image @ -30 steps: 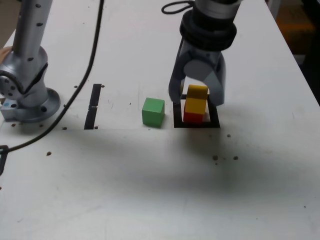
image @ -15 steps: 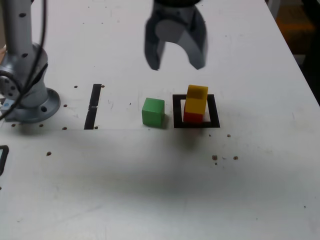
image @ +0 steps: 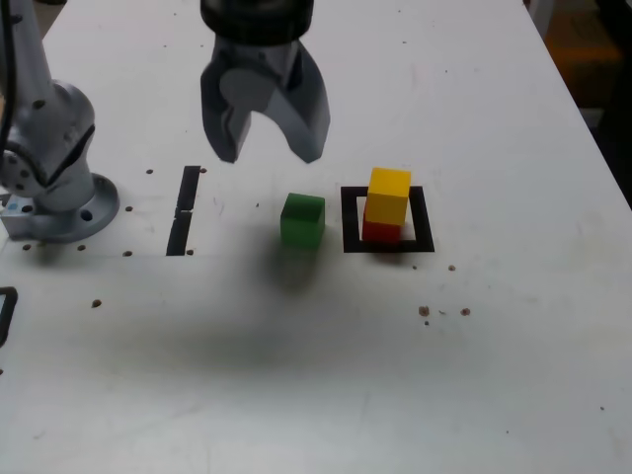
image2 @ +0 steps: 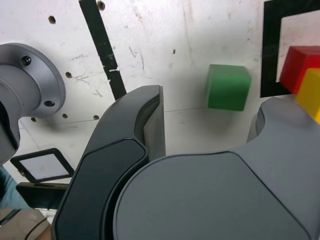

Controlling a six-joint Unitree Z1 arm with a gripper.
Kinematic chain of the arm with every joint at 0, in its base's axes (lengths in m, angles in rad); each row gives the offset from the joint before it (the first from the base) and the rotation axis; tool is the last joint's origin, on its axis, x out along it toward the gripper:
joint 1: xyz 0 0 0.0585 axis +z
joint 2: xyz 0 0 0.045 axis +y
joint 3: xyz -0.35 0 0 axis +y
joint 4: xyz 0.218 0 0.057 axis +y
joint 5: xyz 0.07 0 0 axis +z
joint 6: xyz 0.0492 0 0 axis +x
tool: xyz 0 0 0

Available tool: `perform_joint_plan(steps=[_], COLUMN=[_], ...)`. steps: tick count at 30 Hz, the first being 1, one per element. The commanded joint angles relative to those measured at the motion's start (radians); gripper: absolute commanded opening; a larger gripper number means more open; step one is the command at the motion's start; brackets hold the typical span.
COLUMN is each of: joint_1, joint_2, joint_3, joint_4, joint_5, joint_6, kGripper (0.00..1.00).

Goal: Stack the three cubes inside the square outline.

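Note:
A yellow cube [image: 388,195] rests on a red cube [image: 382,230] inside the black square outline [image: 387,244]. The green cube [image: 302,219] sits alone on the table, just to the exterior view's left of the outline. My gripper [image: 265,156] hangs open and empty in the air, behind and slightly left of the green cube, clear of all the cubes. In the wrist view the green cube [image2: 228,87] lies ahead between my spread fingers [image2: 150,120], with the red cube [image2: 300,67], the yellow cube [image2: 311,92] and the outline [image2: 270,50] at the edge.
The arm's round base [image: 54,197] stands at the exterior view's left. A straight black tape strip [image: 184,209] lies between the base and the green cube. Small screw holes dot the white table [image: 326,365]. A small white-screened object [image2: 42,166] lies near the base.
My gripper has let go of the yellow cube, risen off the stack and swung toward the exterior view's left, ending above and behind the green cube. The cubes have not moved.

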Motion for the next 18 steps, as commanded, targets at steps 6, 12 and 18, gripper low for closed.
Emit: perform_joint_plan(steps=[6, 12, 18], joint_1=[-0.016, -0.025, -0.027], joint_2=[0.043, 0.084, 0.118], joint_3=[0.021, 0.037, 0.061], joint_4=[-0.054, -0.094, -0.127], joint_5=[-0.027, -0.043, -0.052], joint_6=[0.026, 0.048, 0.064], kGripper=[0.71, 0.71, 0.71])
